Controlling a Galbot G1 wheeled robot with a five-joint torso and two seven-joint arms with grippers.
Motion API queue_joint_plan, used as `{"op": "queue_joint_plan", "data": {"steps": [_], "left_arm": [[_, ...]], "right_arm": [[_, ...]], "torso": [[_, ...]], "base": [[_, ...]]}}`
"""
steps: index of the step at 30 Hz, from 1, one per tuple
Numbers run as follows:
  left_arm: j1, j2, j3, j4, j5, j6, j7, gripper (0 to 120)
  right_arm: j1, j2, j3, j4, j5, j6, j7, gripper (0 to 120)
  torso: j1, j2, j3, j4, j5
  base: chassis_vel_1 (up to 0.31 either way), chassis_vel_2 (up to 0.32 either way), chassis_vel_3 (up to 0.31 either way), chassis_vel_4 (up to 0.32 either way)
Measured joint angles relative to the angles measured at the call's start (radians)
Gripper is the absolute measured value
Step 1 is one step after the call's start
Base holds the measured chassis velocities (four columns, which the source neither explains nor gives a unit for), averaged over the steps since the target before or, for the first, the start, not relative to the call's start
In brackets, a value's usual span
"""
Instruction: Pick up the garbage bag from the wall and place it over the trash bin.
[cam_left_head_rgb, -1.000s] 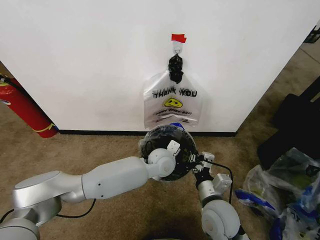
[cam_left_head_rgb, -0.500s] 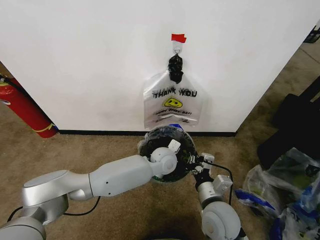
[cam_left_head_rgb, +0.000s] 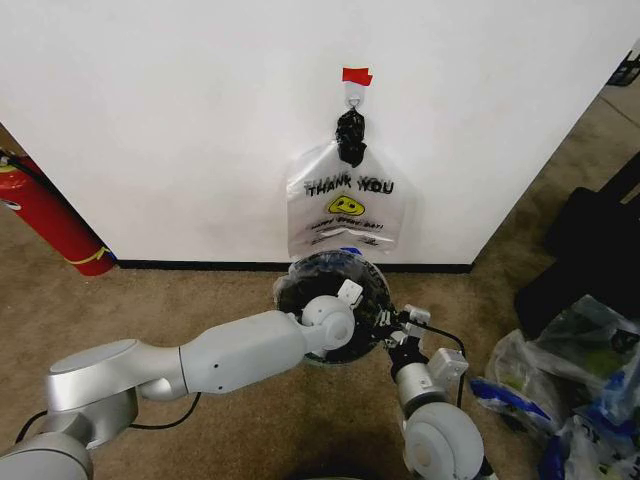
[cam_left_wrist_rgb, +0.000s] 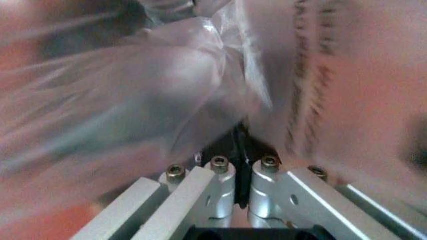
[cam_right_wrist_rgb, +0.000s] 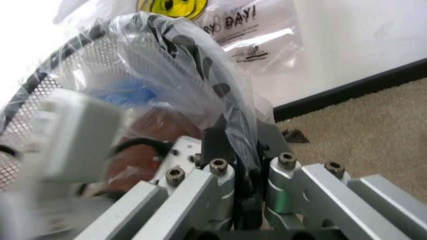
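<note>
**A:** We start at the left gripper (cam_left_wrist_rgb: 239, 150): its jaws are pressed together on a fold of the garbage bag (cam_left_wrist_rgb: 153, 85), inside the mouth of the trash bin (cam_left_head_rgb: 300, 278). What of the other arm?

**B:** The right gripper (cam_right_wrist_rgb: 241, 172) is likewise clamped on the film, at the bin's rim on the side nearer the robot's right. So we hold the bag at two points, one per arm.

**A:** And where does the bag lie from each?

**B:** It rises straight off both grippers and arches over the mesh rim; in the right wrist view the film already drapes across the rim. The bin stands upright on the carpet, near the wall's baseboard, its long axis vertical. We judge the remaining stretch runs across the mouth, between the two grips. The left arm reaches deepest over the mouth; the right sits at its edge.

**A:** Counts?

**B:** One bin. One bag in hand. One matching flat bag (cam_left_head_rgb: 345, 205) with a black knotted top hangs on the wall above. One fire extinguisher (cam_left_head_rgb: 50, 222) stands along the wall to the left. Several stuffed clear bags (cam_left_head_rgb: 570, 385) lie to the right; we cannot count them exactly.
</note>
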Motion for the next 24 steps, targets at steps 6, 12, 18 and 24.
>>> {"op": "queue_joint_plan", "data": {"steps": [6,12,18,24], "left_arm": [[-0.009,0.074,-0.019,-0.138,-0.056,-0.026,0.005,0],[-0.003,0.097,-0.046,-0.200,-0.042,-0.108,0.055,0],[0.004,0.067,-0.025,-0.157,0.036,-0.159,0.061,0],[0.009,0.012,-0.006,-0.036,0.075,-0.139,0.057,0]], "right_arm": [[0.019,-0.009,0.017,-0.017,0.044,-0.007,0.012,0],[0.027,-0.005,0.019,-0.026,0.076,-0.019,0.025,0],[0.022,0.004,0.015,-0.016,0.077,-0.017,0.025,0],[-0.001,-0.002,0.013,0.019,0.068,-0.012,0.012,0]], "torso": [[0.000,0.000,0.000,0.0002,0.0001],[0.000,0.000,0.000,0.0001,0.0001],[0.000,0.000,0.000,0.0001,0.0001],[0.000,0.000,0.000,-0.0001,0.0002]], "base": [[0.000,0.000,0.000,0.000],[0.000,0.000,0.000,0.000],[0.000,0.000,0.000,0.000],[0.000,0.000,0.000,0.000]]}}
